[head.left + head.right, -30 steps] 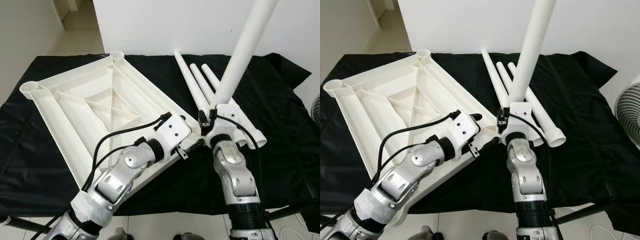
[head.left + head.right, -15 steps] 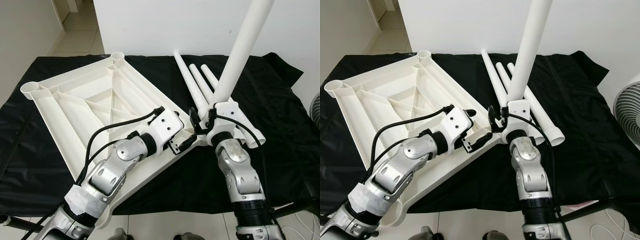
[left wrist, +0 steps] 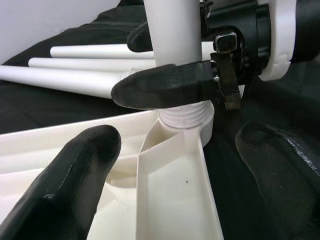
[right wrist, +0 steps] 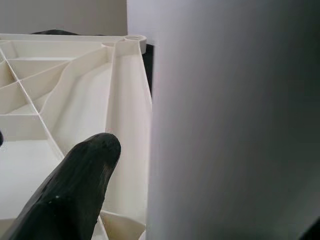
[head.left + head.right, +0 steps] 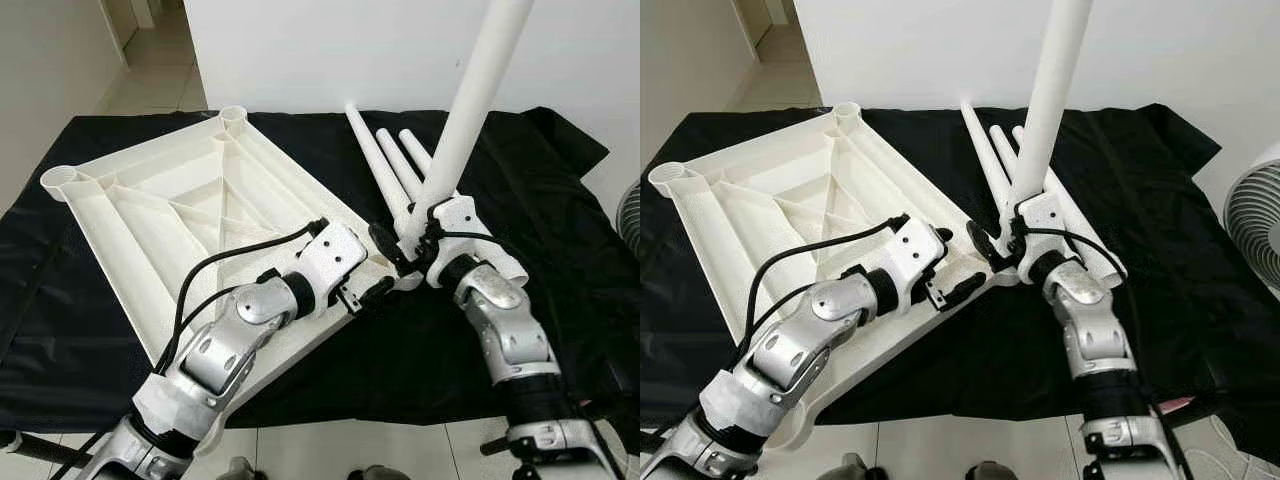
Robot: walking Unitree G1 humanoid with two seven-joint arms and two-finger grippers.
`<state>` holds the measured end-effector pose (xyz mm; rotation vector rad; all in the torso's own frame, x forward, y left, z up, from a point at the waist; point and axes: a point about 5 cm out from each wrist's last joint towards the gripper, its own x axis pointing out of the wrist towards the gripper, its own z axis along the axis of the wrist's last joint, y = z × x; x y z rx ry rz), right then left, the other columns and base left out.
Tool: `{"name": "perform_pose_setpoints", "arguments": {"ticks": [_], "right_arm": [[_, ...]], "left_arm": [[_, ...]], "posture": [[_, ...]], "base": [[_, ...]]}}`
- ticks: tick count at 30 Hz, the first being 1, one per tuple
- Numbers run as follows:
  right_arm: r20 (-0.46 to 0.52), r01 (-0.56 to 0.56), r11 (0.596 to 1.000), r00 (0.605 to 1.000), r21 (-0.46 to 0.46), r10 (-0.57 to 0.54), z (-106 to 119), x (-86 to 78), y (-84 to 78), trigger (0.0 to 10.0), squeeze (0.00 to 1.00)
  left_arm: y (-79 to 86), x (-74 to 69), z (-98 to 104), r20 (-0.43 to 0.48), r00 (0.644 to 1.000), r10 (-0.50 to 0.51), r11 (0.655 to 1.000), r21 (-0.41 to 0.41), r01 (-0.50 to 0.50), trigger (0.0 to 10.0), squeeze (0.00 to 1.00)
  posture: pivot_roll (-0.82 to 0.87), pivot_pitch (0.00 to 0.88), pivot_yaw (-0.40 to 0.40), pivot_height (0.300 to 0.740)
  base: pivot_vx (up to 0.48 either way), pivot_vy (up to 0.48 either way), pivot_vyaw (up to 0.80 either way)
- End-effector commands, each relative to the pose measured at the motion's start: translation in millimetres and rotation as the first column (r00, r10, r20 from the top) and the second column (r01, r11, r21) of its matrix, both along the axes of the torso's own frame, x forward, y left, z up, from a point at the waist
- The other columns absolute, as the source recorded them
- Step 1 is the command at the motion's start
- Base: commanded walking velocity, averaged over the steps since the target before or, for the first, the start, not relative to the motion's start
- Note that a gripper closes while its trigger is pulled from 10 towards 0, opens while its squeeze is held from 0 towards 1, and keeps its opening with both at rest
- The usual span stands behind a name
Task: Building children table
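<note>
Tabletop (image 5: 150,215), white and turned underside up with its ribs showing, is lying across the left half of the frame on a black cloth (image 5: 560,300), and we are working at its nearest right corner, near the middle of the picture. We are holding our right gripper (image 5: 400,250) pinched on a long white leg (image 5: 470,95), which is rising from that corner and leaning toward the upper right of the frame, past the top edge. In the left wrist view the leg's ribbed lower end is sitting in the round corner socket (image 3: 192,122), and one black finger (image 3: 165,87) of our right gripper is lying across the leg just above it. We are keeping our left gripper (image 5: 370,285) just beside that corner with its fingers spread wide; the two black fingertips (image 3: 75,165) are standing well apart on either side of the corner rib and clasping nothing. Three more legs (image 5: 390,170) are lying side by side on the cloth at upper centre, behind the raised one, running away toward the white wall (image 5: 330,50). At the right edge of the right eye view a white fan (image 5: 1255,215) is standing beside the cloth.
</note>
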<state>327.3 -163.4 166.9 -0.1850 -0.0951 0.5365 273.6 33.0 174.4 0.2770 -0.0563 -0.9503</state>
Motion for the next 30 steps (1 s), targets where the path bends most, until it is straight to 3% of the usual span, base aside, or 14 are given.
{"name": "perform_pose_setpoints", "arguments": {"ticks": [1,2,4,5,6,7,18,19,22,23,27,29,30], "right_arm": [[-0.008,-0.028,1.0,1.0,-0.01,0.028,-1,3.1,-3.8,10.0,0.0],[-0.022,-0.049,0.999,0.999,-0.018,0.049,-3,4.3,-5.9,8.9,0.0],[-0.031,-0.067,0.997,0.997,-0.027,0.067,-6,5.2,-7.8,9.2,0.0],[-0.036,-0.077,0.996,0.996,-0.038,0.076,-7,5.9,-9.8,4.1,0.0],[-0.036,-0.077,0.996,0.996,-0.038,0.076,-7,5.9,-9.8,4.1,0.0],[-0.049,-0.103,0.993,0.994,-0.061,0.1,-12,6.4,-13.5,0.0,0.0],[-0.042,-0.11,0.992,0.993,-0.054,0.108,-14,9.6,-19.2,0.0,0.0],[-0.042,-0.112,0.993,0.993,-0.042,0.11,-14,9.1,-18.4,3.2,0.0],[-0.042,-0.112,0.993,0.993,-0.042,0.11,-14,9.1,-18.4,3.2,0.0],[-0.044,-0.109,0.994,0.993,-0.026,0.108,-14,8.4,-17.3,10.0,0.0],[-0.051,-0.075,0.997,0.996,0.02,0.075,-17,6.3,-13.8,10.0,0.0],[-0.056,-0.012,1.0,0.998,0.025,0.014,-19,6.6,-12.7,10.0,0.0],[-0.068,0.078,0.996,0.995,0.041,-0.075,-22,6.7,-11.0,10.0,0.0]], "left_arm": [[-2.0,-8.4,-2,-0.032,0.994,-0.103,0.995,0.013,0.103,10.0,0.0],[-0.4,-10.7,-2,-0.047,0.992,-0.117,0.993,0.007,0.117,10.0,0.0],[0.7,-12.3,-1,-0.053,0.991,-0.127,0.992,0.004,0.127,10.0,0.0],[1.3,-13.5,-1,-0.056,0.99,-0.133,0.991,0.001,0.134,10.0,0.0],[1.3,-13.5,-1,-0.056,0.99,-0.133,0.991,0.001,0.134,10.0,0.0],[1.7,-14.5,-1,-0.041,0.989,-0.139,0.99,0.008,0.14,10.0,0.0],[-3.4,-18.6,-3,-0.059,0.987,-0.148,0.989,0.004,0.148,10.0,0.0],[-4.3,-18.8,-2,-0.061,0.987,-0.148,0.989,0.002,0.149,10.0,0.0],[-4.3,-18.8,-2,-0.061,0.987,-0.148,0.989,0.002,0.149,10.0,0.0],[-5.2,-18.8,-2,-0.062,0.987,-0.148,0.989,0.0,0.149,10.0,0.0],[-5.8,-19.4,-3,-0.063,0.987,-0.149,0.989,-0.002,0.149,10.0,0.0],[-5.5,-19.7,-3,-0.062,0.987,-0.149,0.989,-0.001,0.149,10.0,0.0],[-5.2,-19.6,-3,-0.062,0.987,-0.147,0.989,0.0,0.148,10.0,0.0]], "posture": [[-0.14,0.05,0.04,0.74],[-0.14,0.05,0.04,0.74],[-0.14,0.05,0.04,0.74],[-0.13,0.053,0.04,0.74],[-0.13,0.053,0.04,0.74],[-0.13,0.053,0.04,0.74],[-0.14,0.052,0.041,0.74],[-0.14,0.051,0.042,0.74],[-0.14,0.051,0.042,0.74],[-0.14,0.051,0.042,0.74],[-0.14,0.055,0.042,0.74],[-0.14,0.06,0.04,0.74],[-0.14,0.063,0.04,0.74]], "base": [[0.0,0.0,0.0],[0.0,0.0,0.0],[0.0,0.0,0.0],[0.0,0.0,0.0],[0.0,0.0,0.0],[0.0,0.0,0.0],[0.0,0.0,0.0],[0.0,0.0,0.0],[0.0,0.0,0.0],[0.0,0.0,0.0],[0.0,0.0,0.0],[0.0,0.0,0.0],[0.0,0.0,0.0]]}}
